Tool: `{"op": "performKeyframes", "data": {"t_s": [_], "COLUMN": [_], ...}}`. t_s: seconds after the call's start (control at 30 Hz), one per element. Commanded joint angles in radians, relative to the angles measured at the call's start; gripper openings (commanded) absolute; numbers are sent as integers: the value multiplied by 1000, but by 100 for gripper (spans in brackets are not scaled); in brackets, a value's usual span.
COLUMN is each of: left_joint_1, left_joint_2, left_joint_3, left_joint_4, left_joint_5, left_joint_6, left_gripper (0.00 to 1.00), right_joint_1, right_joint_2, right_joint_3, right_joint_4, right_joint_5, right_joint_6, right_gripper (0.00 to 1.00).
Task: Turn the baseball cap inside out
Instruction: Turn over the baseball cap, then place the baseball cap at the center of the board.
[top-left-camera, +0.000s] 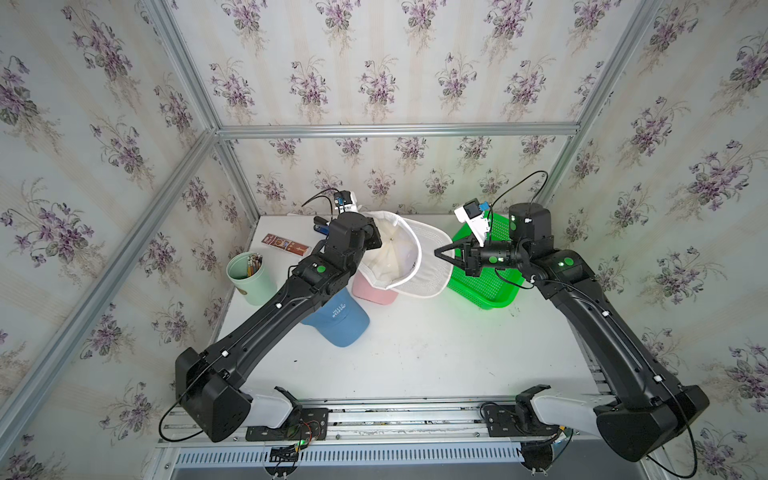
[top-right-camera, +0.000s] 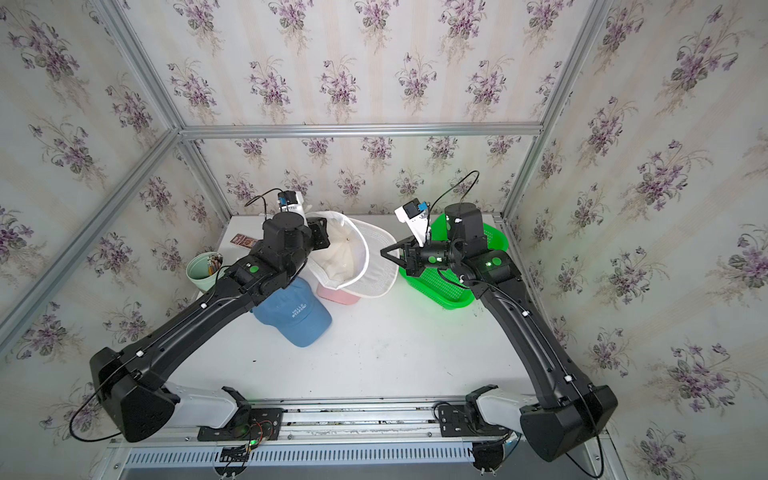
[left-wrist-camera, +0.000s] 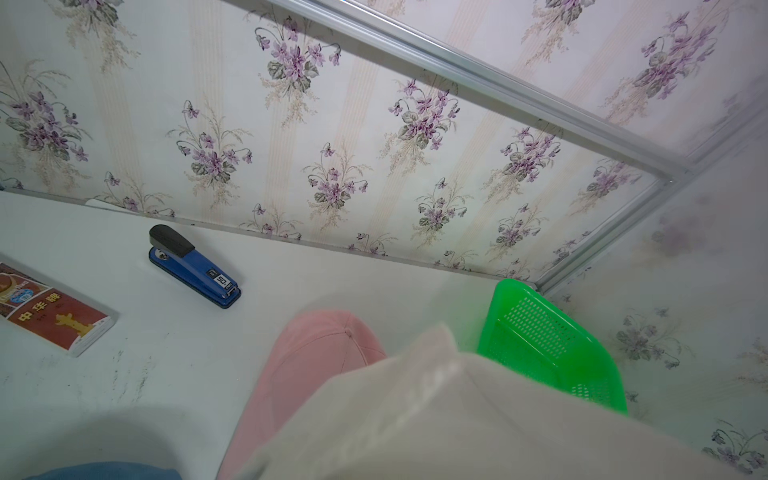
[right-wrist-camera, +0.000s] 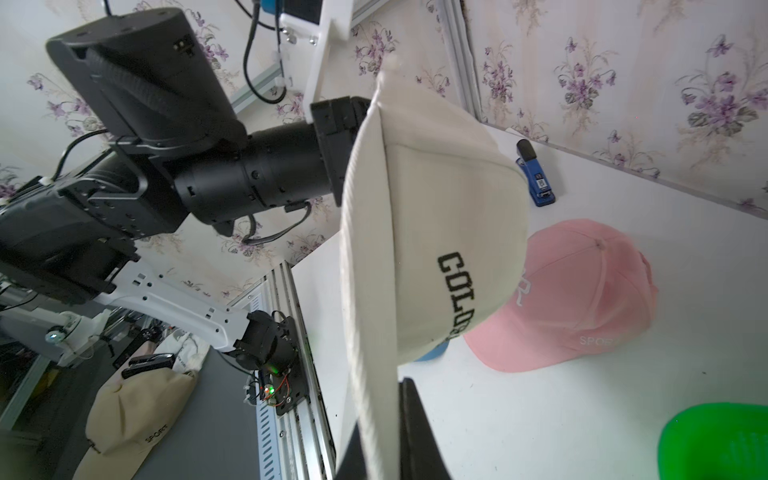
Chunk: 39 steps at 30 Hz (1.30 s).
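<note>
cream baseball cap (top-left-camera: 390, 259) with black lettering hangs aloft, tilted, inside facing upward.

You are looking at the raised cap (top-left-camera: 392, 253) hanging above the desk (top-left-camera: 415, 357), its brim edge sitting in your right claw (top-left-camera: 437, 252). A second cap (top-left-camera: 374, 294) is lying beneath it, and a third cap (top-left-camera: 343, 322) is lying nearer you, under your left arm (top-left-camera: 291, 299). The basket (top-left-camera: 494, 301) is sitting to the right. The pencil cup (top-left-camera: 255, 286) is standing at the left, with the box (top-left-camera: 286, 245) and stapler (top-left-camera: 321, 226) lying behind it.
</note>
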Motion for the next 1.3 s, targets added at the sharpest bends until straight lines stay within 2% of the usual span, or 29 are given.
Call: {"op": "performKeyframes", "data": {"t_s": [0.0,0.17,0.23,0.33,0.47,0.57,0.7,0.77,0.8,0.83,0.93,1.03,1.27], "left_joint_1": [-6,-8,-8,-7,10,74,102,109,110,112,121,144,219], "left_joint_2": [-16,-27,-51,-117,-188,-200,-176,-165,-154,-140,-117,-132,-134], "left_joint_3": [31,32,14,0,22,60,145,173,201,228,268,246,210], "left_joint_4": [-67,-127,-123,-140,-189,-243,-373,-423,-461,-499,-564,-548,-534], "left_joint_5": [121,356,426,419,311,342,304,268,248,223,176,182,237], "left_joint_6": [-48,-120,-141,-125,-36,5,135,188,211,233,261,247,208], "left_gripper": [35,38,39,41,43,47,54,70,92,99,99,99,99], "right_joint_1": [-6,-13,-21,-24,-24,-24,-17,6,33,68,196,328,500], "right_joint_2": [28,62,75,87,60,33,8,-4,-7,-5,20,64,140], "right_joint_3": [27,72,95,100,58,52,54,56,65,79,137,188,252], "right_joint_4": [-18,-51,-89,-163,-225,-290,-354,-363,-372,-388,-454,-533,-657], "right_joint_5": [149,283,292,255,178,191,376,449,505,560,729,909,1243], "right_joint_6": [32,43,29,3,-28,-54,-55,-48,-43,-43,-26,10,78], "right_gripper": [0,0,0,0,0,0,0,0,0,0,0,0,0]}}
